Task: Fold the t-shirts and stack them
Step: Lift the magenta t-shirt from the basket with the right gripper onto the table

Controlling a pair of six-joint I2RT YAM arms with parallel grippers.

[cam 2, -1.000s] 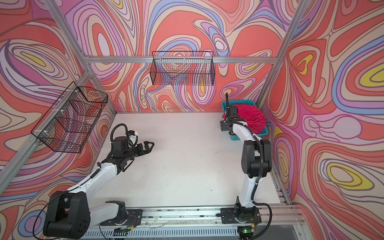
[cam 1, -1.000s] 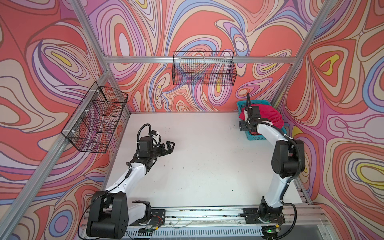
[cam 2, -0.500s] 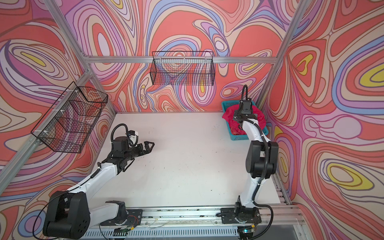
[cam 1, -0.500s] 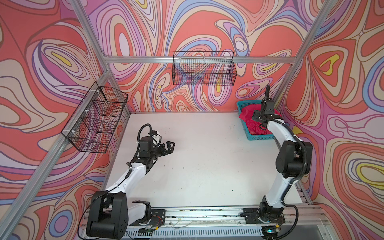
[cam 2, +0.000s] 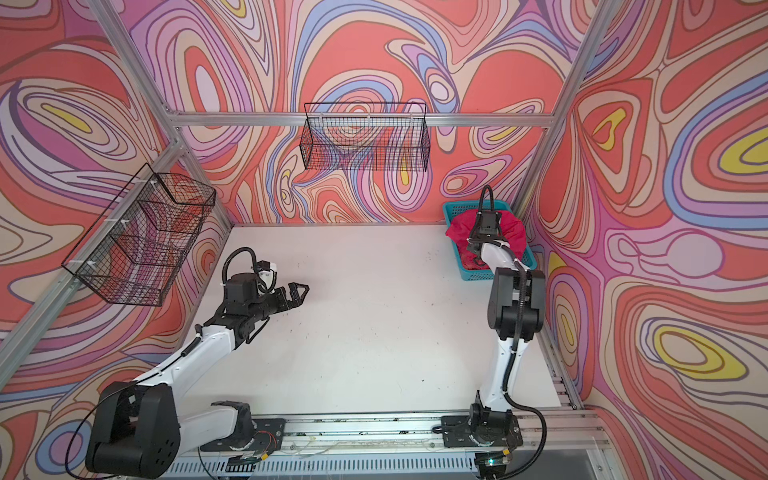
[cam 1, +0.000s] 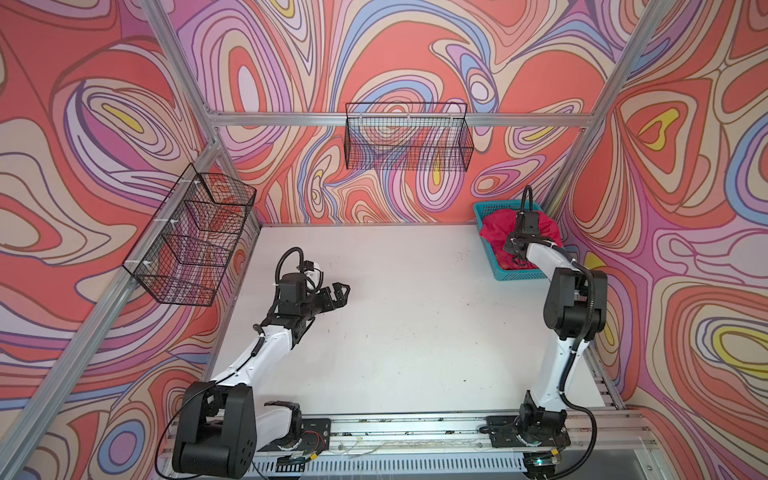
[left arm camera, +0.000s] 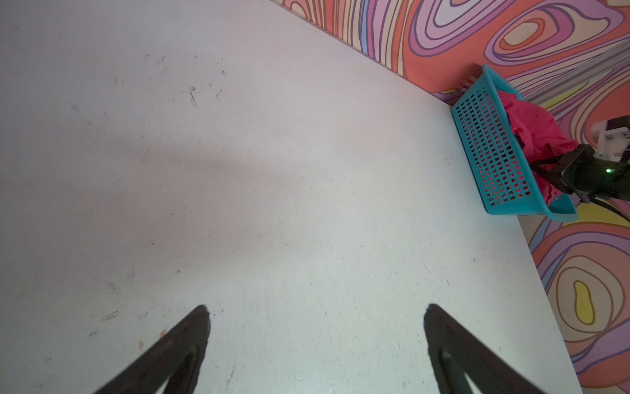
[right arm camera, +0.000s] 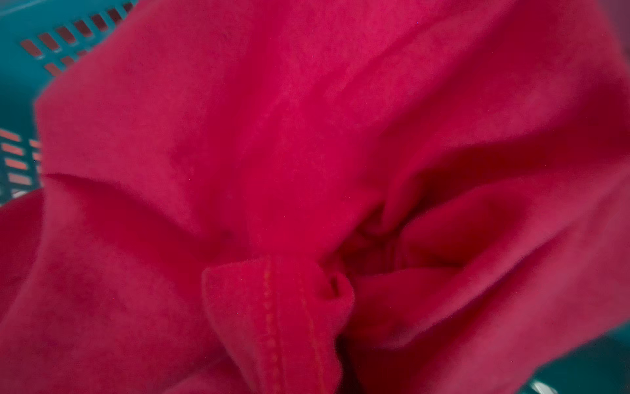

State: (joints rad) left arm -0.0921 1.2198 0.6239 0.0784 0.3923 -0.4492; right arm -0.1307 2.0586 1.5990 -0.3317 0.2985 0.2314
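The magenta-pink t-shirt (cam 1: 496,226) (cam 2: 461,226) lies crumpled in the teal lattice basket (cam 1: 487,209) (left arm camera: 491,153) at the table's far right corner. My right gripper (cam 1: 512,248) points down into that pile. In the right wrist view the pink cloth (right arm camera: 272,136) fills the frame, and a stitched hem (right arm camera: 272,324) bunches where the jaws stand shut on it. The fingers themselves are hidden. Orange-coral cloth (cam 1: 519,266) shows low in the basket under the arm. My left gripper (cam 1: 341,291) (left arm camera: 317,308) hovers open and empty over the table's left side.
Black wire baskets hang on the left wall (cam 1: 191,241) and on the back wall (cam 1: 409,143). The white table (cam 1: 415,311) stretches between the two arms. Patterned walls close in the left, back and right sides.
My right gripper swung from the basket's near-left edge to over the pile, went down into the pink cloth and shut on it. The left arm has not moved.
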